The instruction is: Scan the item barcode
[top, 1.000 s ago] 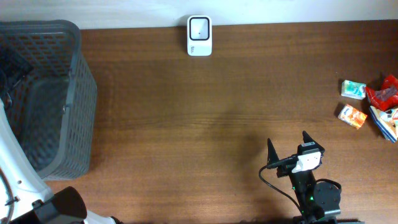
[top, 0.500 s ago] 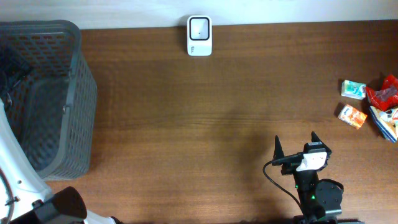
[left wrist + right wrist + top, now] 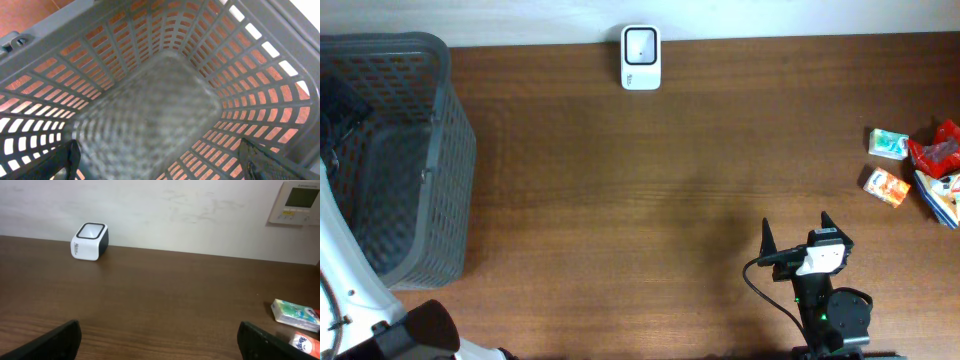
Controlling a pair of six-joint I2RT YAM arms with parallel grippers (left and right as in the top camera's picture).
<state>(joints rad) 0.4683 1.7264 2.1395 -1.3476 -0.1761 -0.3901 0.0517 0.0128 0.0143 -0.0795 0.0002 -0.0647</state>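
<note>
Roughly, far left of the scanner (image 3: 641,58) sits a grey mesh basket (image 3: 440,180) on the wooden table (image 3: 650,200), and the white left arm (image 3: 345,270) runs up beside it from the near corner; the left wrist view looks straight down into the basket, nothing seen lying inside, and the left gripper (image 3: 165,162) hangs above the basket floor with fingers released, both dark fingertips (image 3: 62,160) wide apart at the bottom corners, gripping nothing; the scanner is a small white box with a dark window, upright at the far edge of the table by the wall, also seen in the right wrist view (image 3: 90,241); right of the scanner and toward the near edge the right gripper (image 3: 795,225) sits over bare wood, jaws spread wide, nothing between them, well apart from everything; far right of the scanner, by the table's right edge, lie the items: a green and white carton (image 3: 888,143), an orange carton (image 3: 886,186) just nearer the front, a red packet (image 3: 940,150) and more packs partly cut off by the frame; barcodes too small to make out; a wall panel (image 3: 299,202) shows high on the wall, right of the scanner
</note>
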